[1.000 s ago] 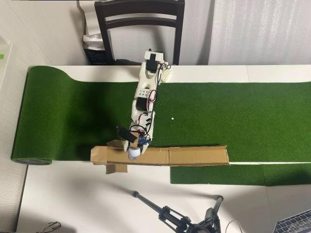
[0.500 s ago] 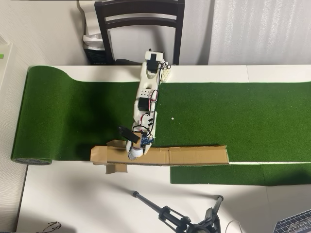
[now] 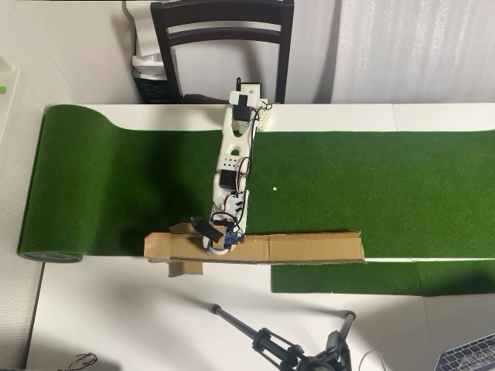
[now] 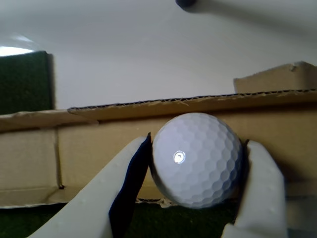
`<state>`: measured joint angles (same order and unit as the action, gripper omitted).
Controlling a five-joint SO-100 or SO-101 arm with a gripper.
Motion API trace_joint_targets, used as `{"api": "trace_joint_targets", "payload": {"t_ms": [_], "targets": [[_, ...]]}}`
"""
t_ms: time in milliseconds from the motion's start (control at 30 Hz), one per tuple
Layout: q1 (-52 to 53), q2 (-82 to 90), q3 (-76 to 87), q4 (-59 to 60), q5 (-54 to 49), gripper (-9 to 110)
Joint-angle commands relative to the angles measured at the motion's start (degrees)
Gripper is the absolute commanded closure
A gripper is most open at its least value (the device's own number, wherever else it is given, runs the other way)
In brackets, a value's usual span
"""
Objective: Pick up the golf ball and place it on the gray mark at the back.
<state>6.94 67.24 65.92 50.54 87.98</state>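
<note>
A: What is the gripper doing?

B: In the wrist view its two white fingers are closed against either side of the golf ball, open just to the ball's width, gripping it.

A: Where is the ball?

B: Over the brown cardboard strip, at its near edge beside the green turf.

A: And the arm?

B: In the overhead view the arm stretches from the table's far edge, near a dark chair, down to the strip's left part. No gray mark can be made out.
</note>
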Motion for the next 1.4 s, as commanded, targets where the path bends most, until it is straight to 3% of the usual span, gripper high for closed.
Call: {"api": "trace_joint_targets", "payload": {"t_ms": [0, 1367], "targets": [[-0.1, 3.2, -6.6, -1.8, -0.6, 81], [-0.1, 3.8, -6.4, -1.1, -4.3, 72]]}}
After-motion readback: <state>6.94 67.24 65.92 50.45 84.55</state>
